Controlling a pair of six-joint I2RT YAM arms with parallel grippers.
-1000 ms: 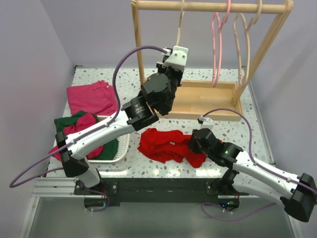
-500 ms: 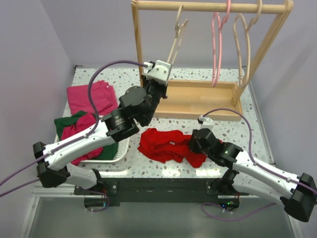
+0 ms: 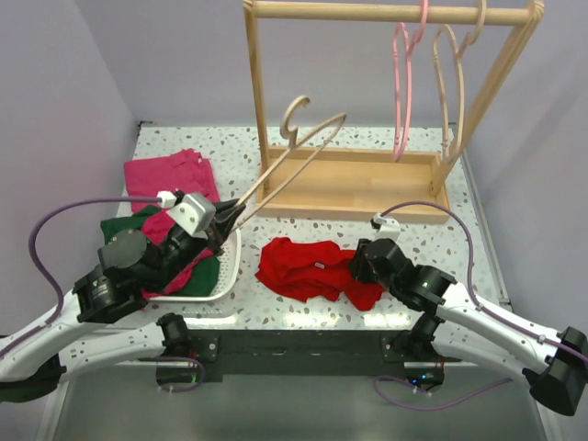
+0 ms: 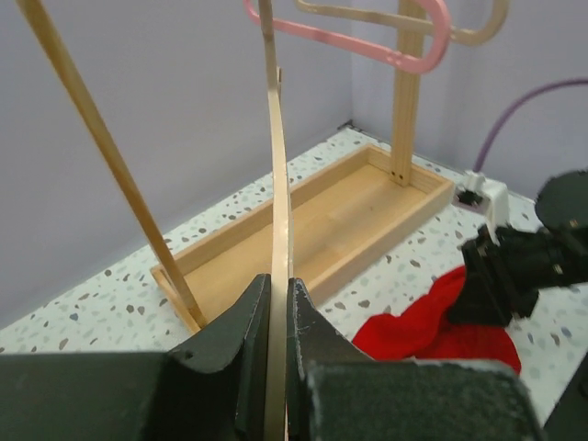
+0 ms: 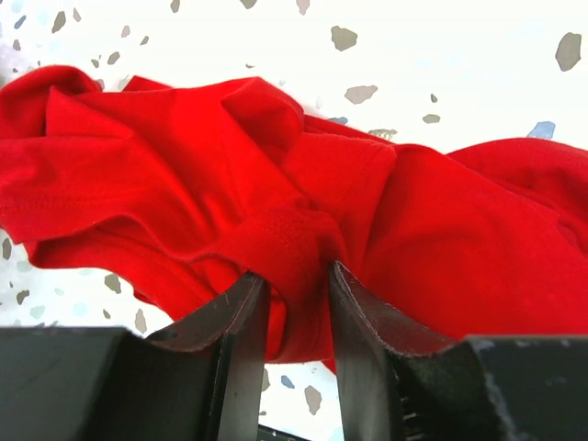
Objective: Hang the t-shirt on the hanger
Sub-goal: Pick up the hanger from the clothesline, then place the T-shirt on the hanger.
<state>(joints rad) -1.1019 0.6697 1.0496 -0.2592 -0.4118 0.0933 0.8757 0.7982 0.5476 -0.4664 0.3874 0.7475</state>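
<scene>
Held aloft at near left, tight between left gripper's (image 4: 277,299) fingers: wooden hanger (image 4: 278,184), hook toward the far rack (image 3: 386,11). Crumpled on table (image 3: 303,308) near centre, loose between right gripper's part-open fingers: red t-shirt (image 3: 299,266).

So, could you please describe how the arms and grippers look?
The left arm and right arm share white links and rounded black joint housings, each trailing a purple cable. The left gripper and right gripper have dark, flat-sided fingers.
</scene>
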